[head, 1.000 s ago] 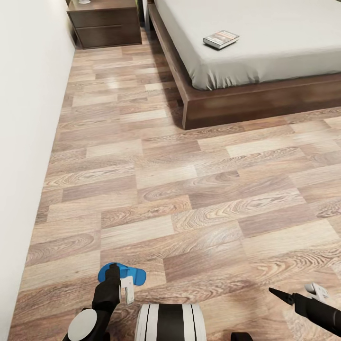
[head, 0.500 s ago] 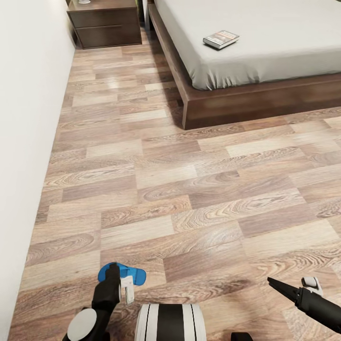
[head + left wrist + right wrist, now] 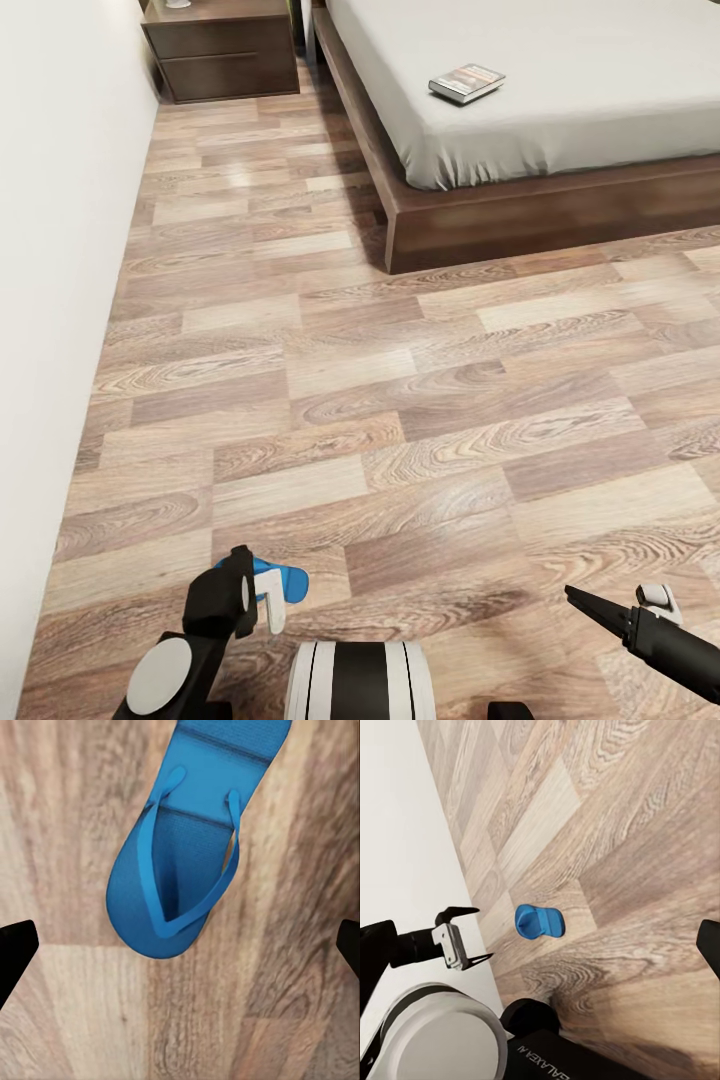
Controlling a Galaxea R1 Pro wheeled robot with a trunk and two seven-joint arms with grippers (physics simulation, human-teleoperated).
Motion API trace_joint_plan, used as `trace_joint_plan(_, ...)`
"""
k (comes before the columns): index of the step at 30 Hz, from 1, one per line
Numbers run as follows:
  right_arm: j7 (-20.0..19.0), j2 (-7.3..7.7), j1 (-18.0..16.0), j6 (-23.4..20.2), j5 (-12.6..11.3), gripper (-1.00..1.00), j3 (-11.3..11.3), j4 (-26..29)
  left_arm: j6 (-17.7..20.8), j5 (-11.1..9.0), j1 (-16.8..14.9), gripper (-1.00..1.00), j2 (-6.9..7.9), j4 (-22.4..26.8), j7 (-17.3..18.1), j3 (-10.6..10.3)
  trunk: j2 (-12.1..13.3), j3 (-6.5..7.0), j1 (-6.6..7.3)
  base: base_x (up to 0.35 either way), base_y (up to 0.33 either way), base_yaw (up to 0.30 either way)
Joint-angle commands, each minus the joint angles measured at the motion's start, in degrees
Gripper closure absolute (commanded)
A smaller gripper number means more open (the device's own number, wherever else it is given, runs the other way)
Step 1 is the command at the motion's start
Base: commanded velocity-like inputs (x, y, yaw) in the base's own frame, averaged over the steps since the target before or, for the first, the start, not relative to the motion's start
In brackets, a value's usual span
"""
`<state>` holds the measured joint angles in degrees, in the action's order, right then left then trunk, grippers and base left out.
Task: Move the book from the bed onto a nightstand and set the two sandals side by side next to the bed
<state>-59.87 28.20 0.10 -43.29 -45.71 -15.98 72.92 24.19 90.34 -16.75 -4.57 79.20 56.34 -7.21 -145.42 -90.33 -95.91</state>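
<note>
Left tool [image 3: 268, 592], fingers spread wide above one blue sandal [image 3: 184, 859] lying flat on the wood floor [image 3: 400, 400], well apart from the bed [image 3: 520, 210]; sandal likely light, flexible, best pinched across sole edges.

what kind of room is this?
Most likely a bedroom: a low dark wood platform bed with a grey mattress, a dark brown two-drawer nightstand beside it, and a bright blue flip-flop sandal on the wood-plank floor.
</note>
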Motion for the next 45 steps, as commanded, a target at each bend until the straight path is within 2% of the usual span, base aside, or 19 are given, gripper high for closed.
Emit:
trace_joint_plan(1, 0.02, 0.01, 0.03, -0.37, -0.26, -1.0, -0.02, 0.02, 0.52, 0.18, -0.03, -1.0, 0.02, 0.24, 0.57, -0.09, -0.01, -0.03, 0.01, 0.0, 0.0, 0.0)
trace_joint_plan(7, 0.02, 0.01, 0.0, -0.37, -0.26, -1.0, -0.02, 0.01, 0.45, 0.18, -0.13, -1.0, 0.14, 0.36, 0.79, -0.09, -0.01, -0.03, 0.01, 0.0, 0.0, 0.0)
trace_joint_plan(14, 0.02, 0.01, 0.02, -0.36, -0.26, -1.0, -0.02, 0.02, 0.48, 0.26, -3.07, -1.0, 0.17, -0.12, 0.77, -0.09, -0.01, -0.03, 0.01, 0.0, 0.0, 0.0)
trace_joint_plan(18, 0.02, 0.01, 0.01, -0.38, -0.26, -1.0, -0.02, 0.03, 0.59, 0.27, -4.97, -1.0, 0.17, -2.86, 0.06, -0.02, -0.01, -0.03, 0.01, 0.0, 0.0, 0.0)
trace_joint_plan(21, 0.02, 0.01, 0.02, -0.37, -0.26, -1.0, -0.02, 0.03, 0.74, 0.27, -7.44, -1.0, 0.12, -6.46, -2.44, -0.01, -0.01, -0.03, 0.01, 0.0, 0.0, 0.0)
trace_joint_plan(23, 0.02, 0.01, 0.04, -0.35, -0.26, -1.0, -0.02, 0.03, 0.83, 0.26, -8.43, -1.0, 0.08, -9.21, -5.89, 0.0, -0.01, -0.03, 0.01, 0.0, 0.0, 0.0)
trace_joint_plan(24, 0.02, 0.01, 0.05, -0.36, -0.26, -1.0, -0.02, 0.03, 0.87, 0.15, -8.91, -1.0, 0.03, -11.77, -9.32, 0.0, -0.01, -0.03, 0.01, 0.0, 0.0, 0.0)
trace_joint_plan(27, 0.02, 0.01, 0.03, -0.35, -0.26, -1.0, -0.02, 0.03, 0.87, 0.04, -9.54, -1.0, 0.01, -14.58, -12.04, 0.05, -0.01, -0.03, 0.01, 0.0, 0.0, 0.0)
trace_joint_plan(28, 0.02, 0.01, 0.02, -0.36, -0.26, -1.0, -0.02, 0.03, 0.86, -0.02, -10.42, -1.0, 0.01, -16.86, -13.32, 0.07, -0.01, -0.03, 0.01, 0.0, 0.0, 0.0)
trace_joint_plan(32, 0.02, 0.01, 0.04, -0.37, -0.26, -1.0, -0.02, 0.03, 0.86, -0.13, -12.06, -1.0, 0.12, -20.18, -14.45, 0.14, -0.01, -0.03, 0.01, 0.0, 0.0, 0.0)
trace_joint_plan(45, 0.02, 0.01, 0.04, -0.38, -0.26, -1.0, -0.02, 0.03, 0.86, -0.17, -12.43, -1.0, 0.0, -20.93, -14.48, 0.18, -0.01, -0.03, 0.01, 0.0, 0.0, 0.0)
